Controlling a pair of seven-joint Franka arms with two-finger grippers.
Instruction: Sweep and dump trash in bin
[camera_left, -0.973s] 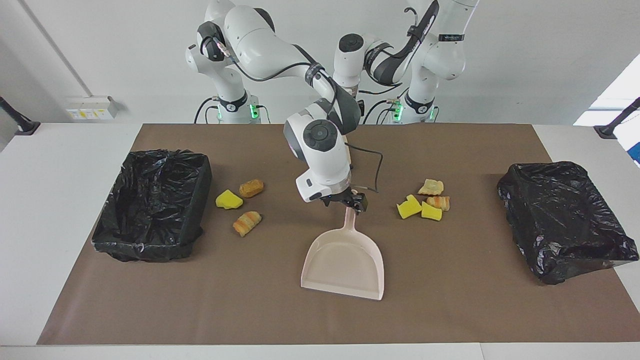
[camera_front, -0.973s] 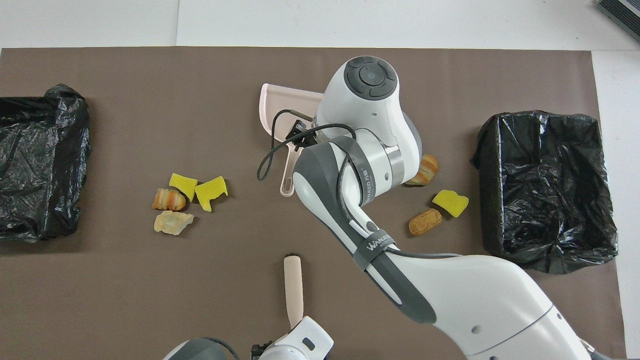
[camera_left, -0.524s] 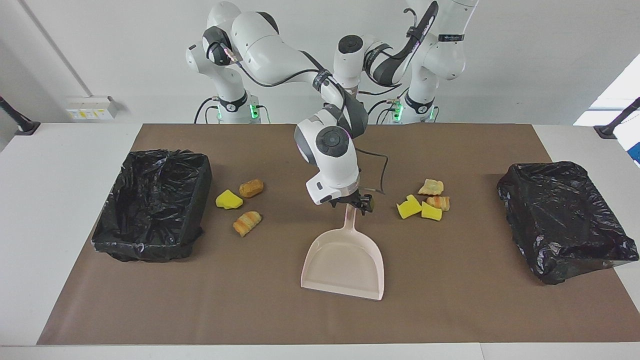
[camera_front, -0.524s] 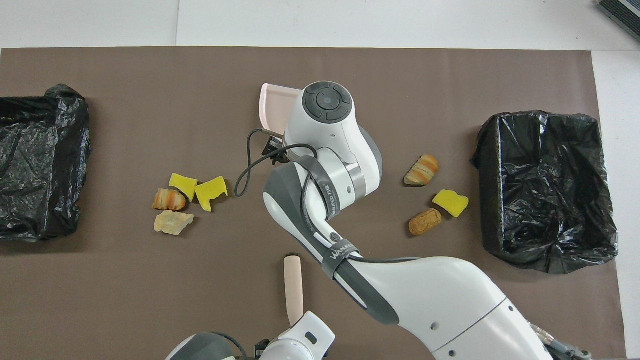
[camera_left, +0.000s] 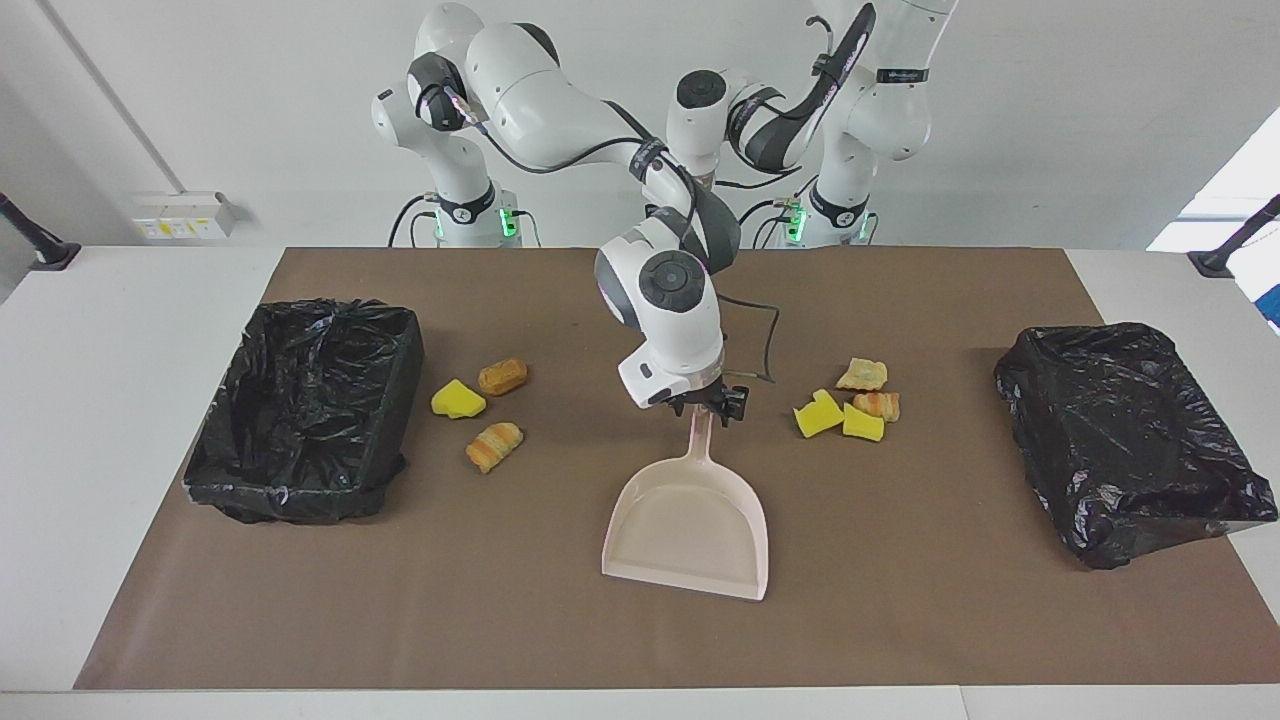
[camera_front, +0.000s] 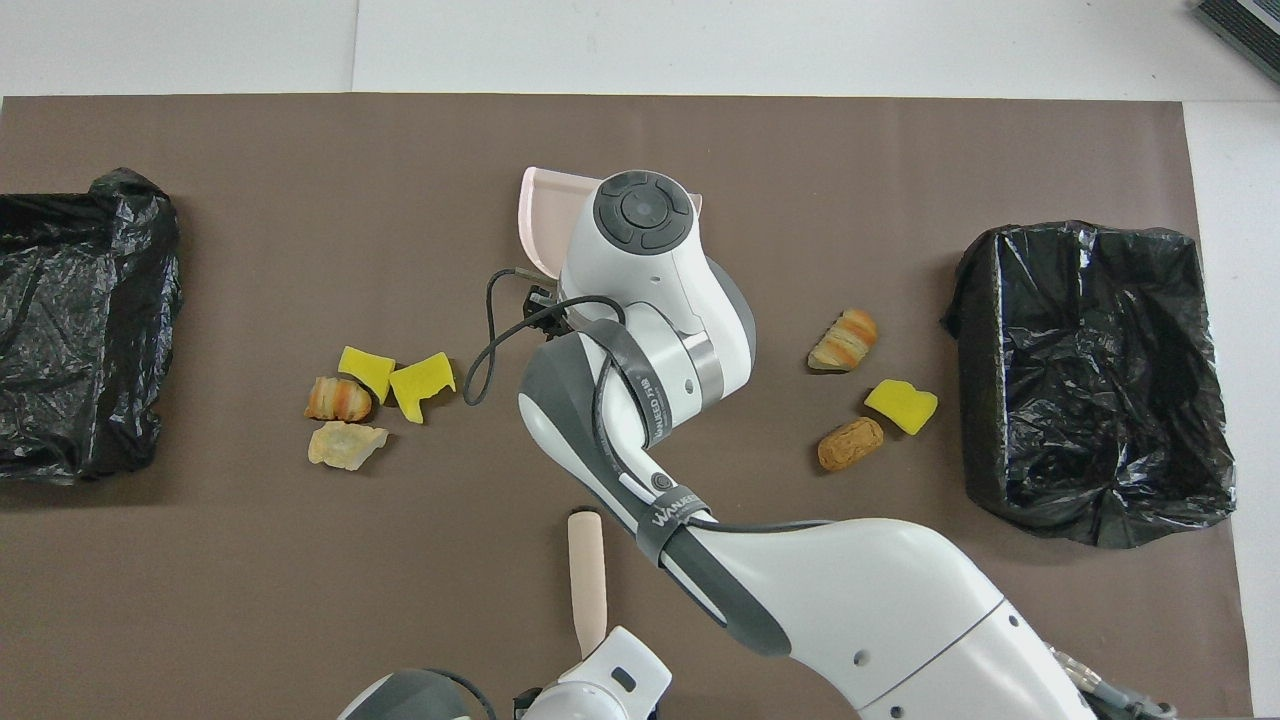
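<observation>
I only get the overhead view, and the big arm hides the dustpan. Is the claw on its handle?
Observer: Yes, the right claw is right at the end of the dustpan's handle. I can't tell if it grips yet.
Operator: Is the dustpan up in the air?
Observer: No, it lies flat on the mat.
Operator: Anything in it?
Observer: Nothing, it's empty.
</observation>
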